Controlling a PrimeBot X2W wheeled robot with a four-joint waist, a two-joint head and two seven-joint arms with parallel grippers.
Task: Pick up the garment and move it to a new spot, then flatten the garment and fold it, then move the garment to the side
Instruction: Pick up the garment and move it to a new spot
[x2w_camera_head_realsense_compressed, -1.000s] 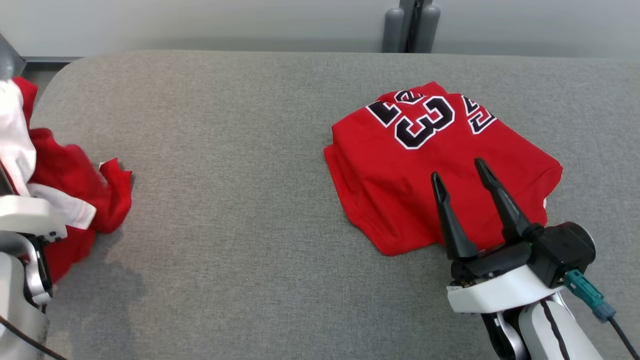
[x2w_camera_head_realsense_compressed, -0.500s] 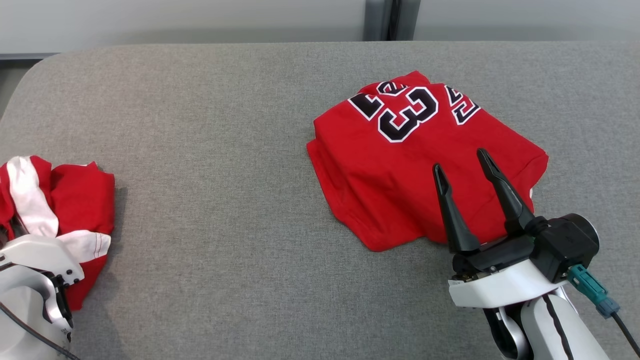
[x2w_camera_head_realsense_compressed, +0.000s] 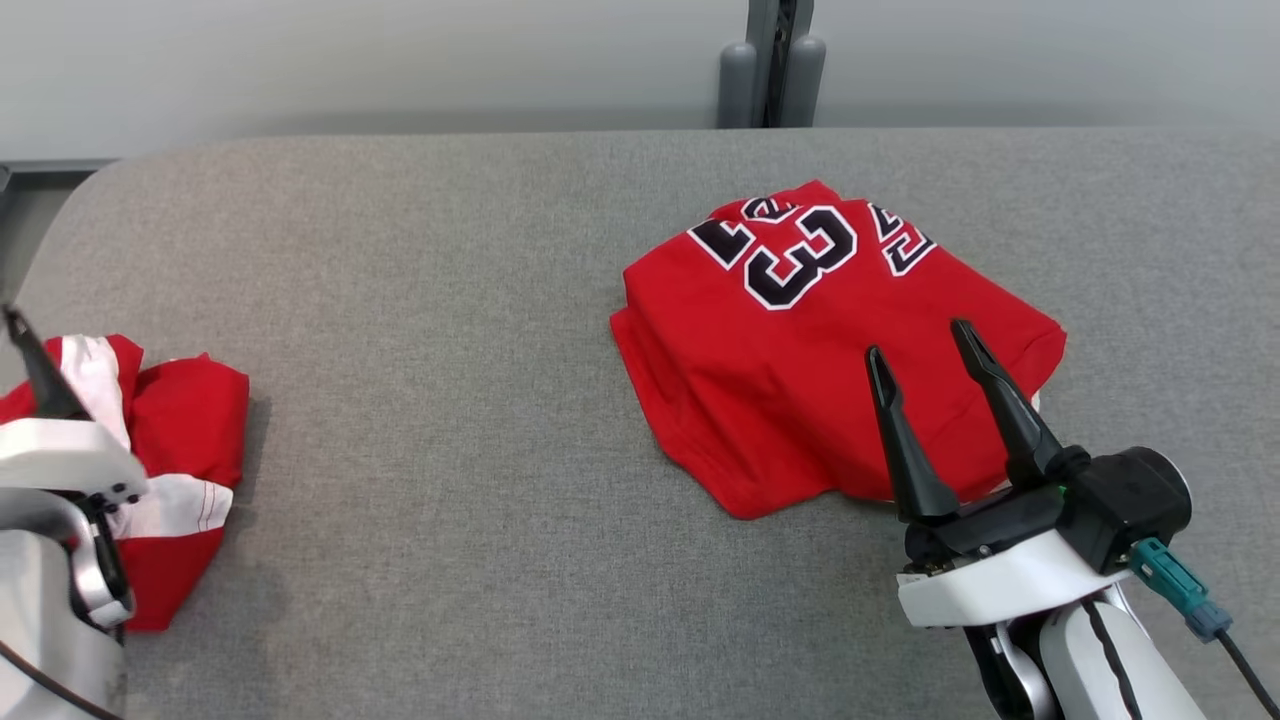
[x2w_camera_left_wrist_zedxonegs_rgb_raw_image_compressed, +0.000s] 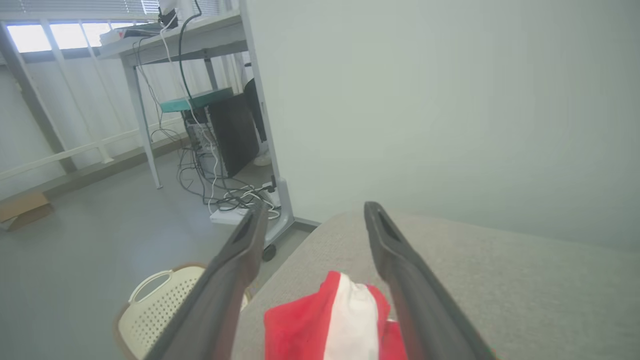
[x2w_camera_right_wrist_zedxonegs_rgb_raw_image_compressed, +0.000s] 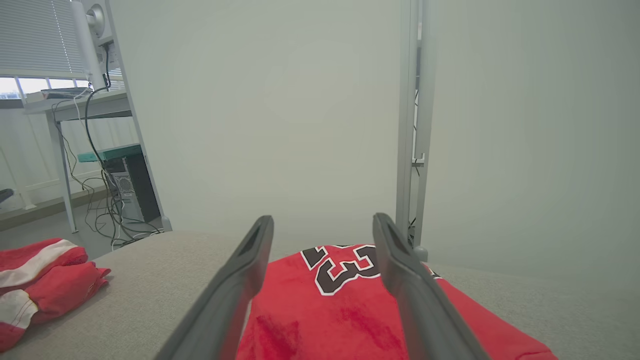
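Note:
A crumpled red and white garment (x2w_camera_head_realsense_compressed: 165, 450) lies at the left edge of the grey padded table (x2w_camera_head_realsense_compressed: 450, 400). My left gripper (x2w_camera_left_wrist_zedxonegs_rgb_raw_image_compressed: 316, 209) stands open just above it, the cloth's top (x2w_camera_left_wrist_zedxonegs_rgb_raw_image_compressed: 345, 320) lying low between the spread fingers without being pinched. One dark finger (x2w_camera_head_realsense_compressed: 35, 370) of that gripper rises at the head view's left edge. A folded red jersey (x2w_camera_head_realsense_compressed: 800, 370) with a black "23" rests right of centre. My right gripper (x2w_camera_head_realsense_compressed: 918, 340) hovers open over the jersey's near edge (x2w_camera_right_wrist_zedxonegs_rgb_raw_image_compressed: 350, 310), with nothing between its fingers.
A cream perforated basket (x2w_camera_left_wrist_zedxonegs_rgb_raw_image_compressed: 165, 310) sits on the floor beside the table's left end. Beyond it are a desk (x2w_camera_left_wrist_zedxonegs_rgb_raw_image_compressed: 175, 40) and loose cables. A grey post (x2w_camera_head_realsense_compressed: 765, 60) stands behind the table's far edge.
My left gripper has opened and let go of the red and white garment, which has come down from hanging to a heap on the table. The head camera has shifted. The right arm is still.

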